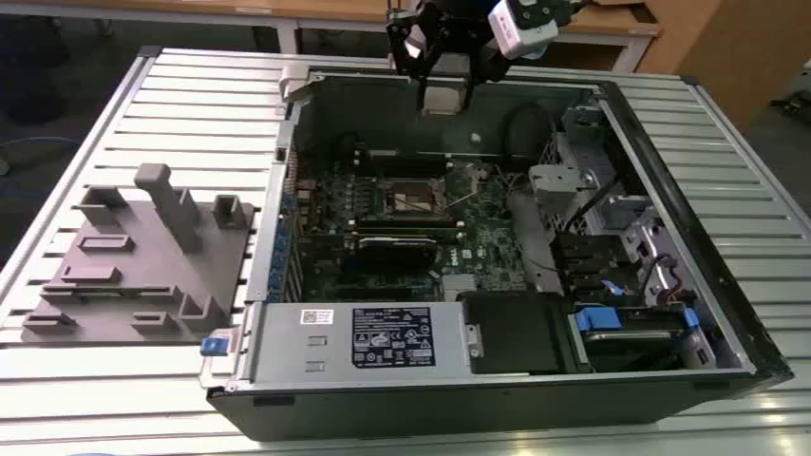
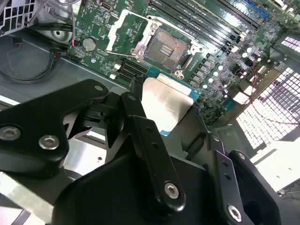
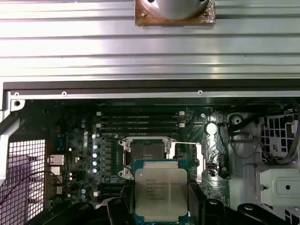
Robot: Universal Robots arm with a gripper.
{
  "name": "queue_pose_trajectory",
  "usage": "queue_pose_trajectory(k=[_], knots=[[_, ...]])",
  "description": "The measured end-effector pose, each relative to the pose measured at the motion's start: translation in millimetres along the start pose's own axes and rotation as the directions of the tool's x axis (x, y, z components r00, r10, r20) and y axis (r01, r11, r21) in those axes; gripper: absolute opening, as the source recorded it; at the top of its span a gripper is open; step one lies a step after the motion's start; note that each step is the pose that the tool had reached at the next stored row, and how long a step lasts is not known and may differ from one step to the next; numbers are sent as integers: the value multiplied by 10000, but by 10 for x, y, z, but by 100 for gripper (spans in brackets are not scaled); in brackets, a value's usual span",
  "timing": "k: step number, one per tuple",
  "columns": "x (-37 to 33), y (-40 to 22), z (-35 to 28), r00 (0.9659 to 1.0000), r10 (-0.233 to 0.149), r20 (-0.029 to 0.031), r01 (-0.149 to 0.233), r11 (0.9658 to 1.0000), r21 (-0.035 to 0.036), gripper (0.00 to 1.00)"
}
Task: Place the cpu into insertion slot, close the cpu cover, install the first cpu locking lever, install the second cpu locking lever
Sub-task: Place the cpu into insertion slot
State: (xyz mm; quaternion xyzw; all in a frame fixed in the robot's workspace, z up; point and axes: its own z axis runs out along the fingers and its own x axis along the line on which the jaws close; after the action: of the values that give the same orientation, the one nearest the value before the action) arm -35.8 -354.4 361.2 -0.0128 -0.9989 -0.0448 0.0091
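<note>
You stand before a slatted aluminium table (image 1: pixel 152 104) whose ribs run from the exterior view's left to its right. Beyond its far edge, note a wooden desk (image 1: pixel 304 11) with a pale frame beneath its top. At the exterior view's upper right, a brown wooden panel (image 1: pixel 716 47) stands upright. A dark grey floor (image 1: pixel 57 76) surrounds the table. Light falls evenly and leaves a soft sheen on the slats.
</note>
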Motion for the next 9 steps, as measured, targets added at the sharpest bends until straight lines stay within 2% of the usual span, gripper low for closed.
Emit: queue_pose_trajectory(k=[9], knots=[[0, -1, 16, 10000, 0, -1, 0, 10000, 1, 54]])
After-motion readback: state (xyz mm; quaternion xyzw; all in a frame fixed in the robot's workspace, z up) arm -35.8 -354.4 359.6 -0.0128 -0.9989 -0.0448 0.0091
